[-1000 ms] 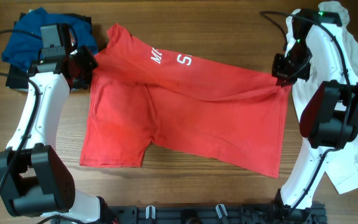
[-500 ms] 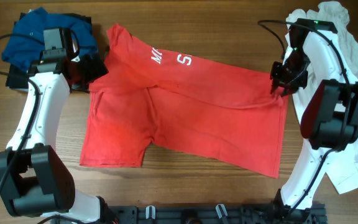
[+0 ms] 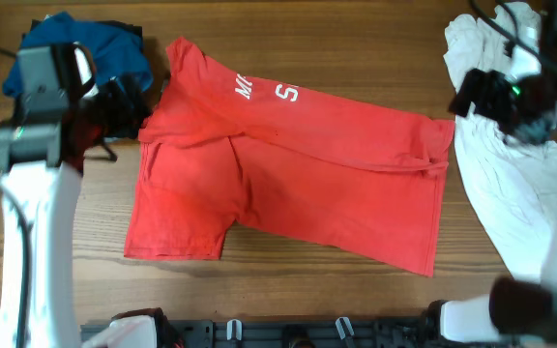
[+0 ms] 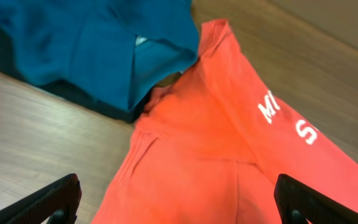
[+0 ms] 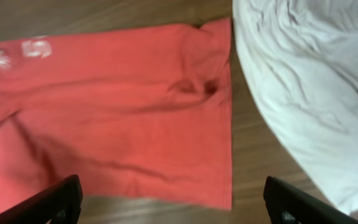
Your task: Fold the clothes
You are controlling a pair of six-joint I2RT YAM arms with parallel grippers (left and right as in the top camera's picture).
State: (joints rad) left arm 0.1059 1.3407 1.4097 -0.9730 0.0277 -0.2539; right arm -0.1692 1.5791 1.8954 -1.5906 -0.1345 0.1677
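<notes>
above the shirt (image 3: 298, 184), left hand (image 4: 179, 202) and right hand (image 5: 173, 202) have lifted, spread wide, empty.

Colours at a glance
Red shirt (image 3: 298, 184), white lettering (image 3: 264, 92); blue garment (image 3: 75, 43); white cloth (image 3: 501, 193); brown wood-grain table (image 3: 307, 29).

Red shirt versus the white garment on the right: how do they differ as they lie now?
The red shirt lies spread nearly flat mid-table; the white garment is bunched and wrinkled at the right edge. The red shirt bears white lettering; the white garment shows no print. Both rest on the wooden table, side by side.
</notes>
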